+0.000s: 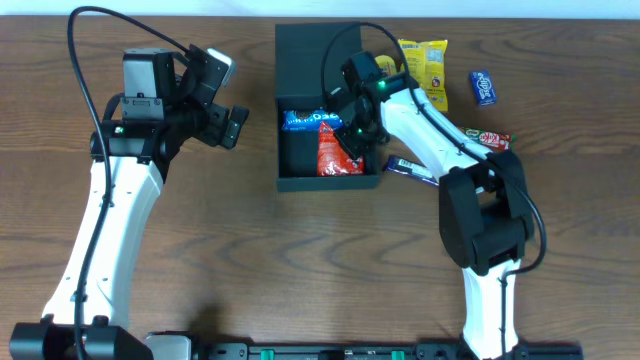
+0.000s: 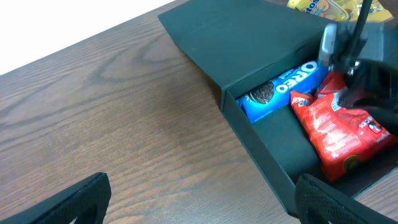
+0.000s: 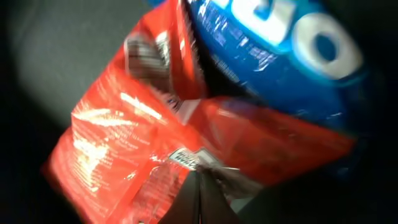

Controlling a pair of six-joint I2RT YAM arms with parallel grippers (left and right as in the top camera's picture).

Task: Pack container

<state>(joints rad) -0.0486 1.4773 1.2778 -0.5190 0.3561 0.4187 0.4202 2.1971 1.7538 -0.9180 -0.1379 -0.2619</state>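
Red packet (image 1: pixel 331 155) lies near container's (image 1: pixel 305 60) right wall; floor (image 1: pixel 298 155) shows leftward.

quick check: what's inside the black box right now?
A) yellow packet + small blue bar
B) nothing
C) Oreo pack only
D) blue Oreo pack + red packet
D: the left wrist view shows the blue Oreo pack and the red packet lying inside the container; the yellow packet lies outside it.

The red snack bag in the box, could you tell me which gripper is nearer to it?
Right. The right gripper is inside the container, fingers pinching the red bag; the left gripper hovers left of it.
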